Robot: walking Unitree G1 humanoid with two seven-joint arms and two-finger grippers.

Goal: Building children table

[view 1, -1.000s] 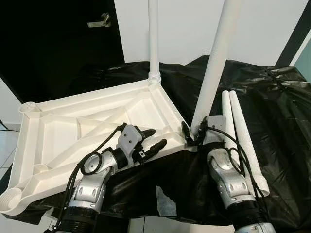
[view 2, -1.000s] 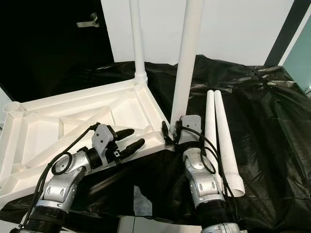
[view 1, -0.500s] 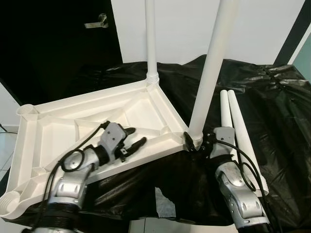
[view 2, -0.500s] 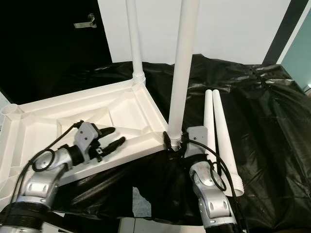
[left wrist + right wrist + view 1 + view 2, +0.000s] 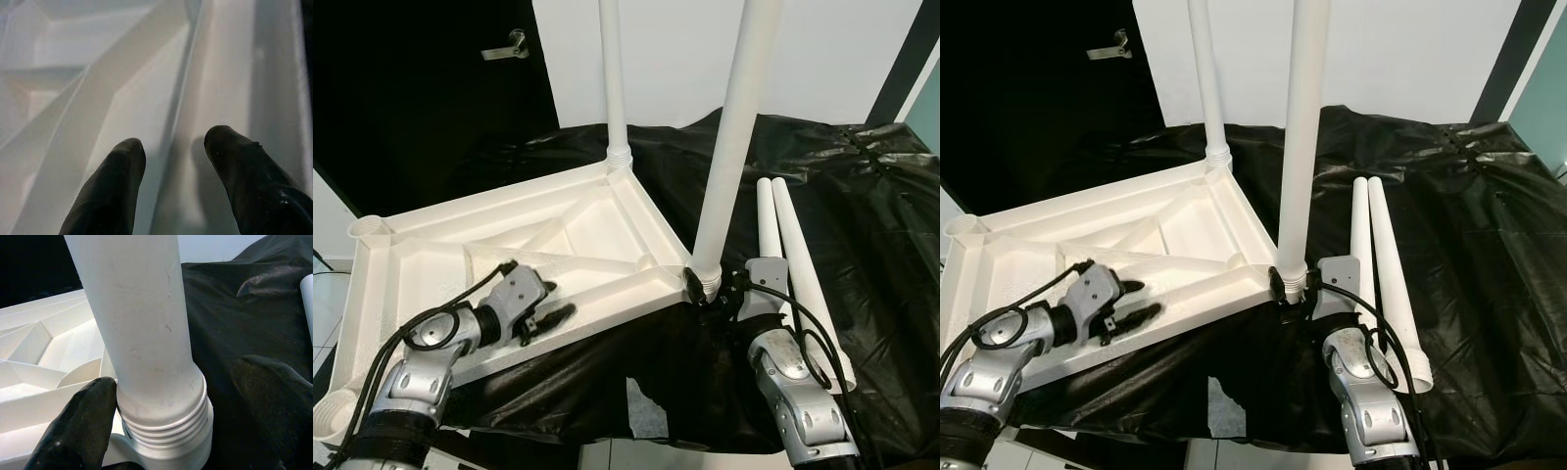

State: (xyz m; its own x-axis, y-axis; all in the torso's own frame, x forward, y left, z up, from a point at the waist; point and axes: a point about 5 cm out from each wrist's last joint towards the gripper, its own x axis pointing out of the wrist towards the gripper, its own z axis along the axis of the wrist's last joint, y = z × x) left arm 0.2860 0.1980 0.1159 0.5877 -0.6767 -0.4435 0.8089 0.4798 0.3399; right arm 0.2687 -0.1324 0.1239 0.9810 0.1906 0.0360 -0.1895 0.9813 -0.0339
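Black crinkled plastic sheet [image 5: 862, 196] draped over the worktop, spread wide beneath everything. Upside-down white plastic ribbed tabletop [image 5: 431, 255] lying on the sheet, overhanging its near edge on the robot's left. Two long white plastic tube legs standing upright from corner sockets: far leg [image 5: 613, 88] at the back corner, near leg [image 5: 732, 137] at the corner nearest the robot's right arm, threaded end seated in its socket [image 5: 166, 431]. Two spare white tube legs [image 5: 783, 264] lying side by side on the sheet, just right of the near leg. Right gripper [image 5: 705, 294] at the base of the near leg, one black finger [image 5: 78, 431] touching the threaded collar, the other held off it, so spread rather than clamped. Left gripper [image 5: 548, 315] resting over the tabletop's near rim, black fingers [image 5: 117, 186] parted, pinching nothing.
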